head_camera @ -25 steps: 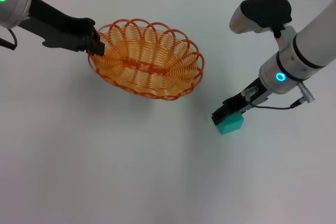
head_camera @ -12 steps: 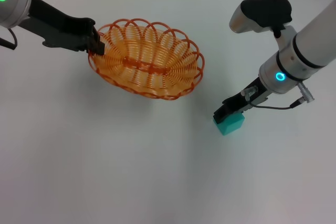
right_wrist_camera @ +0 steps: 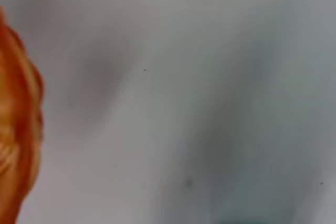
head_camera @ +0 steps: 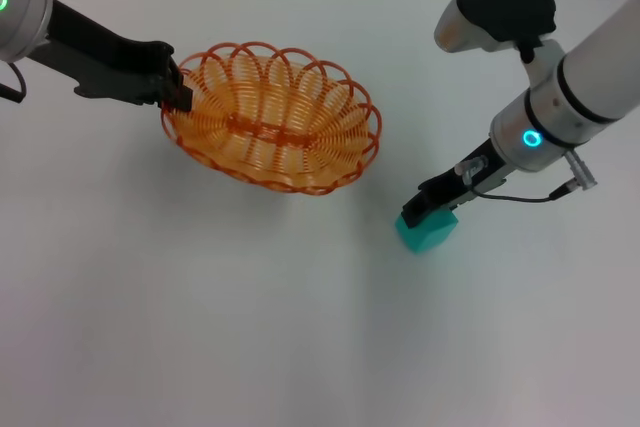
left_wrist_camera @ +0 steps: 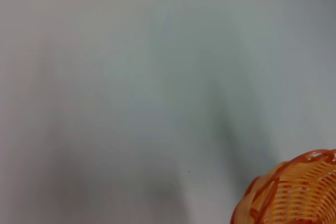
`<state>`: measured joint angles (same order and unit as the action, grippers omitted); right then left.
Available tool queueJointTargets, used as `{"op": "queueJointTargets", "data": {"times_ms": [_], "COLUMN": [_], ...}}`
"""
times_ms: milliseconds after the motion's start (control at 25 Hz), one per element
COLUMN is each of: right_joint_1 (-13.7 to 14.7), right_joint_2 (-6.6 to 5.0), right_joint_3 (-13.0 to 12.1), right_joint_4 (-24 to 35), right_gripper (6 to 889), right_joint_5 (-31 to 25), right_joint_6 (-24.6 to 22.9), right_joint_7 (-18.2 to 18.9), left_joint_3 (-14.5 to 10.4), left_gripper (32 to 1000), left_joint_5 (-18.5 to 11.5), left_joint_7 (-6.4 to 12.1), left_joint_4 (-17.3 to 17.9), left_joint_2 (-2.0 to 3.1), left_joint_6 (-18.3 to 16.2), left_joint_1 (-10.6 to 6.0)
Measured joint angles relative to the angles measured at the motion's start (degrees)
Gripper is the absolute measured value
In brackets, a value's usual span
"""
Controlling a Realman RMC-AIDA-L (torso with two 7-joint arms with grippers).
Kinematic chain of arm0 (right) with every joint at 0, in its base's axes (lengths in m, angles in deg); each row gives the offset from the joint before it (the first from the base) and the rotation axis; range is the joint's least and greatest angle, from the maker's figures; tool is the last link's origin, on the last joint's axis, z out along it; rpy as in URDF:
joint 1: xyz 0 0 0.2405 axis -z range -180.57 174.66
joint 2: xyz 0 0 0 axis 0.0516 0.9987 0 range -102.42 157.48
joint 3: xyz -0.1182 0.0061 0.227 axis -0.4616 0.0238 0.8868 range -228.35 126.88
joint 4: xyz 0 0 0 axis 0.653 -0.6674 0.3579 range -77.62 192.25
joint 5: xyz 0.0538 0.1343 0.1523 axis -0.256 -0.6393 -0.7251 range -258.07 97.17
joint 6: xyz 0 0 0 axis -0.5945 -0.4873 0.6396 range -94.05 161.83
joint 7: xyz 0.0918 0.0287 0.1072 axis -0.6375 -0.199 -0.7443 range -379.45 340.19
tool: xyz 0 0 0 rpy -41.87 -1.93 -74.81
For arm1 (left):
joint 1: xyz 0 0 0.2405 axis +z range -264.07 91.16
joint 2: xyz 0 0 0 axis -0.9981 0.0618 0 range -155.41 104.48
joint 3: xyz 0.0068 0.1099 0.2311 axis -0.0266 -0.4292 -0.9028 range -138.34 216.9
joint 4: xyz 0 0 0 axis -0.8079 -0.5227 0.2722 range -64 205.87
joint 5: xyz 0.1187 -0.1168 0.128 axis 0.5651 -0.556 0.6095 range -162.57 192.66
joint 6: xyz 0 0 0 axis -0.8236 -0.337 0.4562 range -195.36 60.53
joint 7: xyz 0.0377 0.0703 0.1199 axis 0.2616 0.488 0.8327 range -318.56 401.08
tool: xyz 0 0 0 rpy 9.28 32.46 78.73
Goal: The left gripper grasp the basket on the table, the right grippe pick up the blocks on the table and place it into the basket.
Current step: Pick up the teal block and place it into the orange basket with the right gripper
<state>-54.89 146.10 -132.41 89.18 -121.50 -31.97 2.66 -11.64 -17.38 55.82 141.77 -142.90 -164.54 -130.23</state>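
Teal block (head_camera: 426,234) on table (head_camera: 250,327), right of basket (head_camera: 272,115) and well apart, one corner turned toward the camera. Clamped by right gripper (head_camera: 428,210) from above. Basket long axis left-right (slightly tilted), nothing inside. Rim's left end pinched by left gripper (head_camera: 178,90).

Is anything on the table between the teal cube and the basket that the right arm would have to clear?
Nothing visible: only bare white table separates the teal cube, at the right gripper, from the orange wire basket, whose rim the left gripper holds.
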Motion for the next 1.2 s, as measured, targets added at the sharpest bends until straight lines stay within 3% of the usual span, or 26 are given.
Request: {"op": "queueJointTargets", "data": {"times_ms": [40, 80, 200, 480, 600, 880, 1000, 1200], "right_joint_1": [3.0, 4.4, 6.5, 9.7, 12.2, 18.2, 18.7, 18.1], "right_joint_2": [-0.11, -0.21, -0.35, -0.53, -1.36, -2.41, -2.43, -2.46], "right_joint_3": [-2.8, -4.0, -5.6, -5.2, -3.1, 7.1, 8.1, 7.3], "right_joint_4": [6.8, 9.9, 14.8, 23.2, 27.9, 46.7, 53.4, 63.2], "right_gripper": [563, 562, 561, 520, 521, 521, 522, 522], "right_joint_5": [0.0, 0.0, 0.1, 0.2, 0.9, 4.1, 4.4, 4.3], "right_joint_6": [-1.6, -2.3, -3.5, -6.7, -7.7, -11.8, -13.3, -16.3], "right_joint_7": [-2.7, -3.9, -5.8, -8.1, -9.1, -10.2, -10.2, -9.9], "left_joint_3": [0.0, 0.1, 0.1, 0.1, 0.1, 0.1, 0.2, 0.2], "left_gripper": [84, 84, 84, 84, 84, 85, 85, 85], "left_joint_5": [0.0, 0.0, 0.0, 0.0, 0.0, 0.0, 0.0, 0.0], "left_joint_7": [0.0, 0.01, 0.02, 0.03, 0.03, 0.14, 0.19, 0.22], "left_joint_4": [-0.1, -0.1, -0.2, -0.2, -0.2, -0.3, -0.3, -0.3], "left_joint_2": [0.01, 0.01, 0.05, 0.11, 0.1, 0.1, 0.1, 0.1], "left_joint_6": [0.0, 0.1, 0.3, 0.5, 0.5, 0.6, 0.6, 0.7], "left_joint_1": [0.0, 0.03, 0.29, 0.62, 0.65, 0.75, 0.8, 0.72]}}
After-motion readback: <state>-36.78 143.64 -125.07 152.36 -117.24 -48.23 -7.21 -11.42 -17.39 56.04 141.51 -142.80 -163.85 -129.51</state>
